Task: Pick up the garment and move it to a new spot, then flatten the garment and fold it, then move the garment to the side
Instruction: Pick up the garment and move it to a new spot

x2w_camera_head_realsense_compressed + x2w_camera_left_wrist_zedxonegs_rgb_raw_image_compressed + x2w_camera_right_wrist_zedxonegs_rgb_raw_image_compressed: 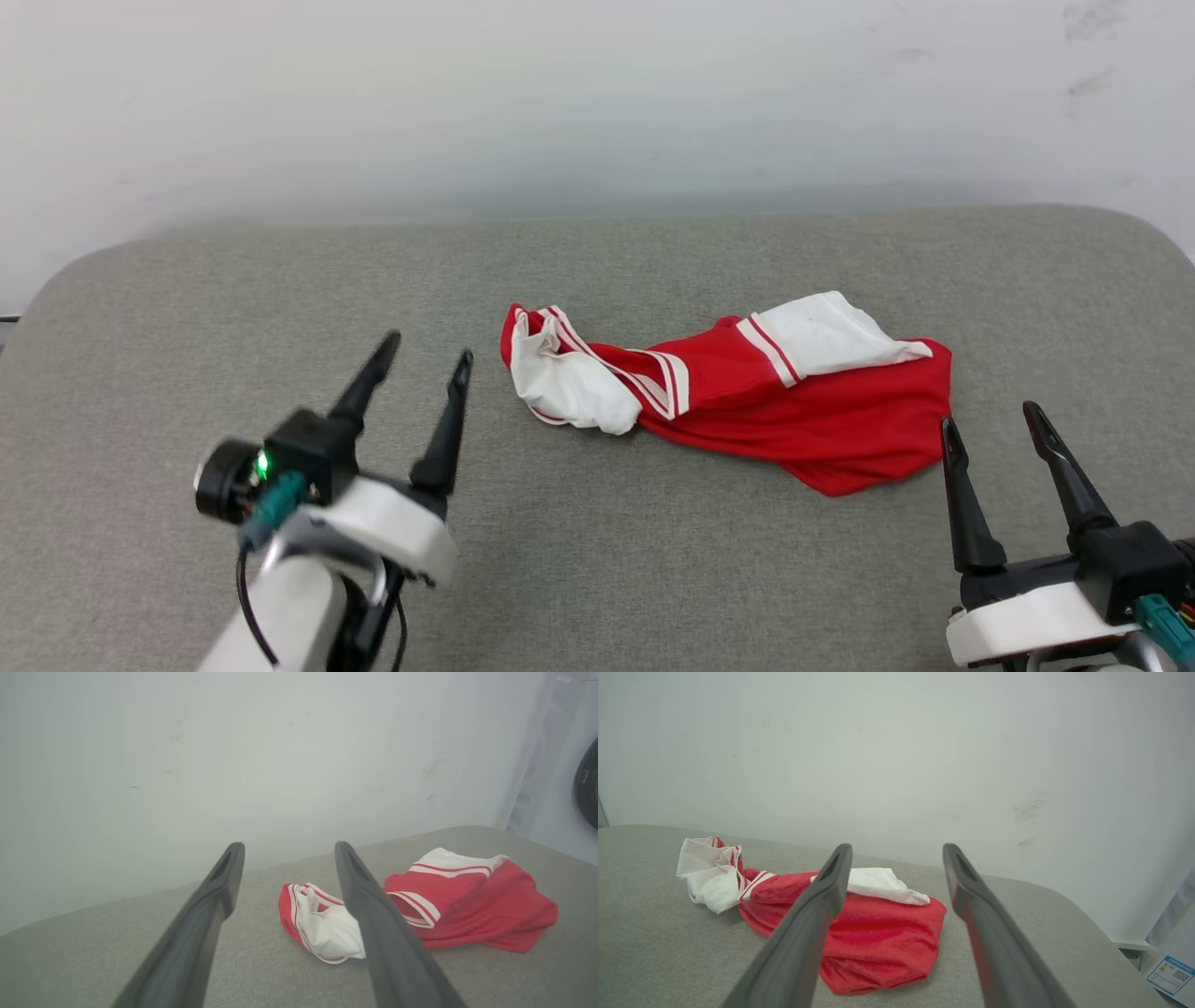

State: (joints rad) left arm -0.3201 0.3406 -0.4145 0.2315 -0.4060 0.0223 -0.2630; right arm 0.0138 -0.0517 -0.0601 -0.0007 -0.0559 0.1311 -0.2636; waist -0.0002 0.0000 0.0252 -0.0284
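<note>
garment [794, 411] lies crumpled on woven grey cushion [653, 560] between left gripper [428, 345] and right gripper [990, 416], both spread apart.

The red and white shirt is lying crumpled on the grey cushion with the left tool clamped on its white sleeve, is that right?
Not quite. The garment does lie crumpled on the grey cushion, but the left tool is open and apart from the white sleeve, gripping nothing. The head view shows it.
</note>
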